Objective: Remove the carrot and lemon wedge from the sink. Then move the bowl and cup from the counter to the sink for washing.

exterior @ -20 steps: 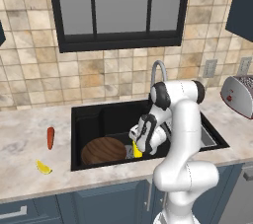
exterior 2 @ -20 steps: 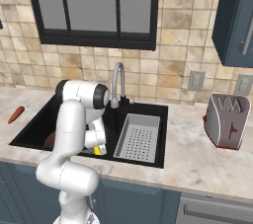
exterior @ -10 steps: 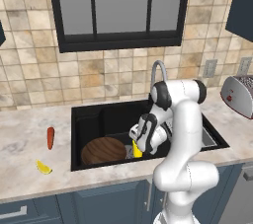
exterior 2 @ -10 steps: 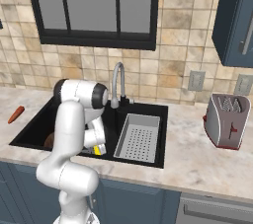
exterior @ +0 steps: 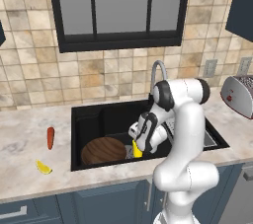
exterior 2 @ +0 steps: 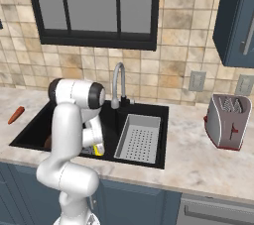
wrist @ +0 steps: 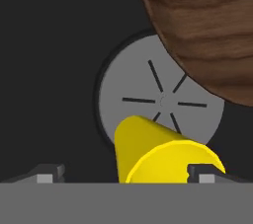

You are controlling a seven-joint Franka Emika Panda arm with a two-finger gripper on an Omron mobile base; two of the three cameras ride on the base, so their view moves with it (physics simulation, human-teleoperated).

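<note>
- The gripper (wrist: 126, 174) hangs low in the sink (exterior: 89, 119), fingers spread wide, one over the cup's mouth and the other clear of the cup (wrist: 158, 154), and not closed on it.
- The yellow cup (exterior: 136, 150) sits on the basin floor over the round grey drain (wrist: 128, 94), its open end toward the hand.
- Just beside it lies the brown wooden bowl (exterior: 103, 150), also in the basin, its rim overlapping the drain's edge in the hand view.
- A grey perforated tray (exterior 2: 139, 138) fills the basin's right part, under the curved faucet (exterior 2: 118, 84).
- The carrot (exterior: 50, 137) and lemon wedge (exterior: 43, 168) rest on the counter (exterior: 24, 134), left of the sink, near each other but apart.
- A toaster (exterior 2: 227, 121) stands on the counter well to the right.
</note>
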